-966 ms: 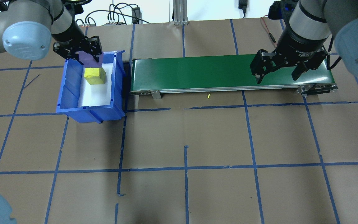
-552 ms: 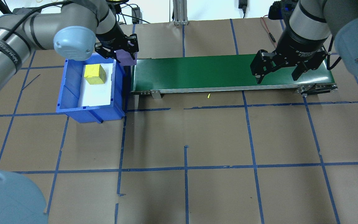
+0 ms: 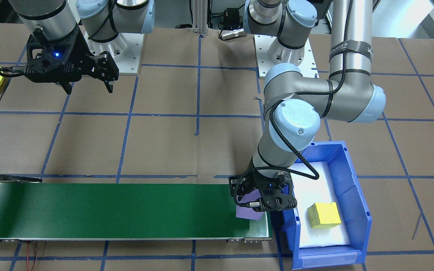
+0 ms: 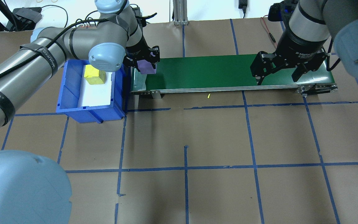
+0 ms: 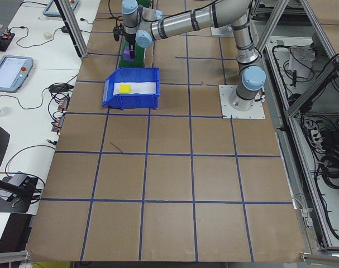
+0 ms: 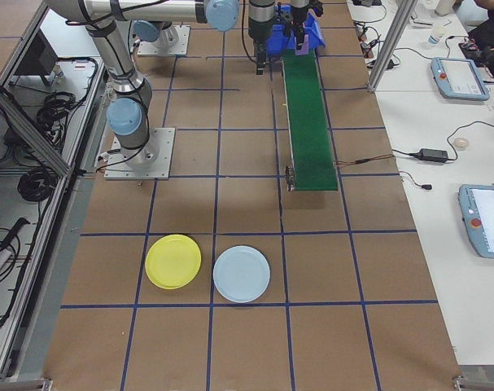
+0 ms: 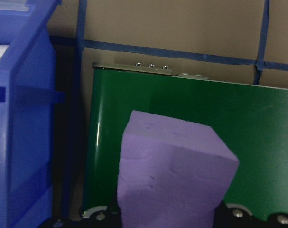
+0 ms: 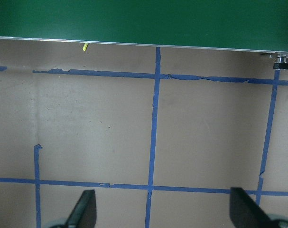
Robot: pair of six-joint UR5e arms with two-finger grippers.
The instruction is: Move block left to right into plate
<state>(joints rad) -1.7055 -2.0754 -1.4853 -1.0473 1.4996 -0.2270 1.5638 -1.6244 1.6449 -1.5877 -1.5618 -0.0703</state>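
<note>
Transfer hinges on the green conveyor belt (image 4: 228, 71): left hand (image 4: 144, 60) holds the purple foam block (image 4: 147, 67) over its left end, while right hand (image 4: 278, 73) waits wide at the far end.

Purple foam block (image 4: 146, 66) held over green belt end, yellow plate (image 6: 173, 261) on table

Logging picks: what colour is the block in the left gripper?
Purple block; the left wrist view shows it best, held by the left gripper.
</note>
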